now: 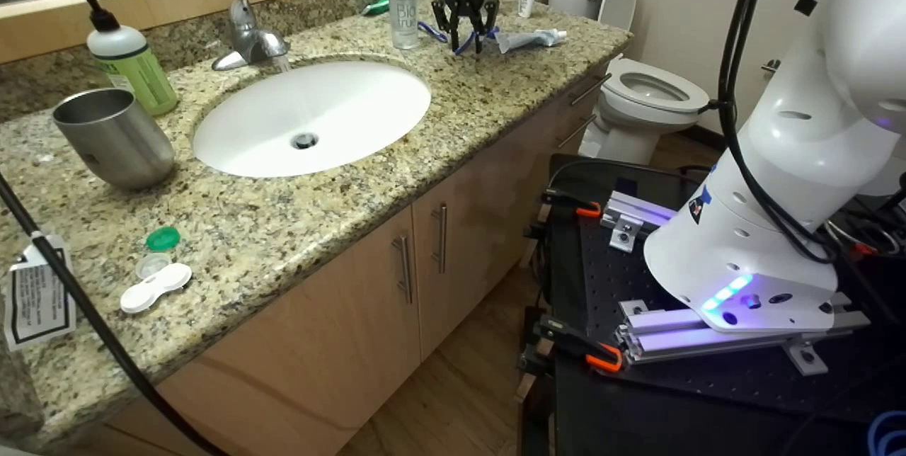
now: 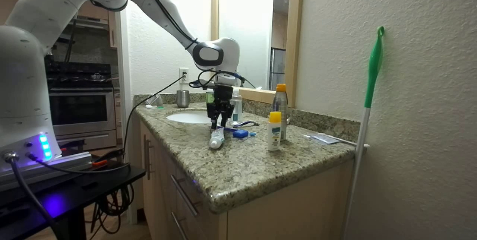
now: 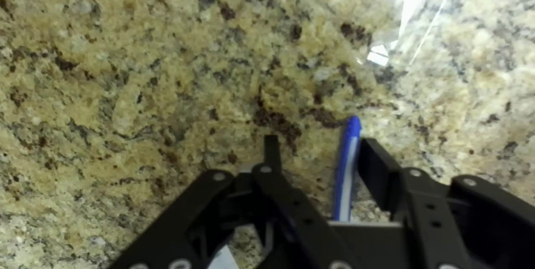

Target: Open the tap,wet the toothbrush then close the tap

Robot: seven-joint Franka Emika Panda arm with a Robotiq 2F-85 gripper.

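Empty gripper [image 3: 321, 156], partly spread, straddles a toothbrush [image 3: 347, 173], probably light, stiff, slick, between front and back edges of the counter [image 1: 318, 212]; pinch near the handle's end.

One tap [image 1: 258, 44], one sink [image 1: 368, 102] with one drain [image 1: 305, 140], one toothbrush [image 3: 347, 168]
On one granite counter [image 1: 233, 208] there are three bottles, namely one soap pump bottle [image 1: 134, 72], one clear bottle [image 1: 404, 13] and one yellow-capped bottle [image 2: 274, 132]; further, one spray can [image 2: 281, 104], one metal tumbler [image 1: 117, 141], one squeeze tube [image 2: 217, 138], one contact lens case [image 1: 156, 288] and two small caps, one green cap [image 1: 163, 238] and one clear cap [image 1: 151, 266]; the cabinet [image 1: 340, 343] shows four bar handles [image 1: 442, 236], two upright and two horizontal; there are also one robot arm [image 2: 158, 10], one gripper [image 1: 467, 47] and two orange-tipped clamps [image 1: 580, 346]; besides, one toilet [image 1: 630, 120], one mirror [image 2: 246, 27], one wall outlet [image 2: 184, 71], one oven [image 2: 82, 107] and one green-handled pole [image 2: 363, 128]
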